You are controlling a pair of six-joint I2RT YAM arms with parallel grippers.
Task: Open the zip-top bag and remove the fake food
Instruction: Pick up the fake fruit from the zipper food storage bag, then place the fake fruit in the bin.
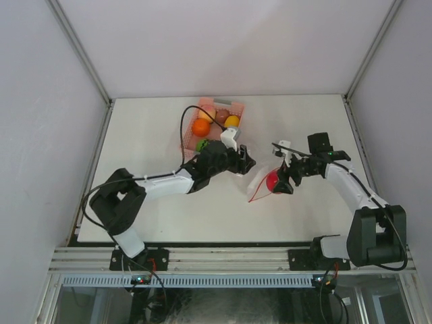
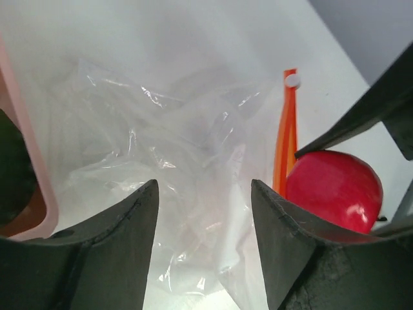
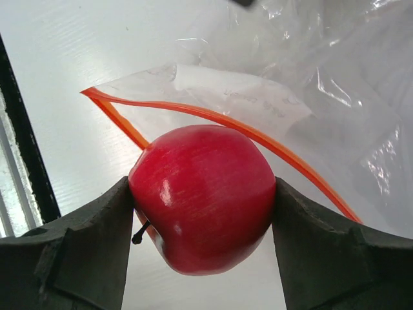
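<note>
On the overhead view the left hand [image 1: 244, 162] sat near the middle of the white worktop [image 1: 148, 135], just in front of the pink slotted plastic basket [image 1: 237, 106]. Its fingers [image 2: 122, 258] stood moderately wide apart and held nothing. Its wrist camera showed them poised over crumpled plastic, and I could not tell whether they touched it.

Small glossy plastic fruits [image 1: 200, 127] lay in the basket: orange, yellow, brown and peach, plus a green one partly hidden by the arm.

To the right of the left hand, the clear crinkly plastic zip-top bag [image 2: 181, 148] lay flat and limp on the worktop. Its thin red-orange zipper strip [image 3: 258, 135] was parted into an open mouth on the side facing the right arm.

Just beyond that strip, the glossy red plastic apple [image 3: 203, 197] was pinched between the two fingers of the right hand [image 1: 285, 178], gripped on both sides with its dark stem pointing down-left in the wrist view. The apple overlapped the bag's mouth there, and I could not tell whether it was clear of the plastic.
</note>
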